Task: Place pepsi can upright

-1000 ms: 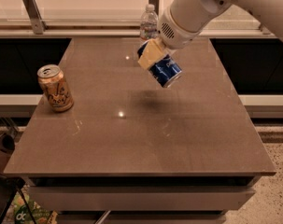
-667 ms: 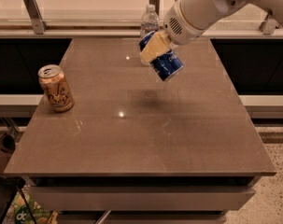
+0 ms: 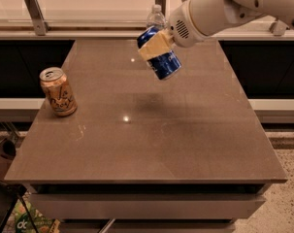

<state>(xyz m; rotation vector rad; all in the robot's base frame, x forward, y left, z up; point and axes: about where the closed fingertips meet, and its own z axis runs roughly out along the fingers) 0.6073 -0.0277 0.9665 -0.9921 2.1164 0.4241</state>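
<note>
**Can held aloft and tilted, set-down not yet begun**

The gripper (image 3: 155, 46) hangs over the far middle of the surface (image 3: 195, 140), clamped on the pepsi can (image 3: 165, 64). One tan finger (image 3: 154, 43) lies across the can's upper side. The other finger is hidden behind the can. The can is clear of the surface and tilted, its upper end toward the far left and its lower end toward the near right. A soft shadow (image 3: 147, 102) lies on the surface below it, a little nearer.

The white arm (image 3: 219, 8) comes in from the upper right. A clear water bottle (image 3: 155, 17) stands at the far edge just behind the held can, partly hidden by it. An orange-tan can (image 3: 58, 92) stands upright well to the left, near the left edge.

By my reading the task is in its carry-and-orient step: the can is gripped but is neither upright nor down. The next move calls for turning the wrist until the can's axis is vertical. The arm should then lower it onto the bare middle of the surface, with the base meeting flat before the gripper lets go. Releasing at a tilt would likely tip the can over or set it rolling. Placing it toward the near side would keep it away from the water bottle.
</note>
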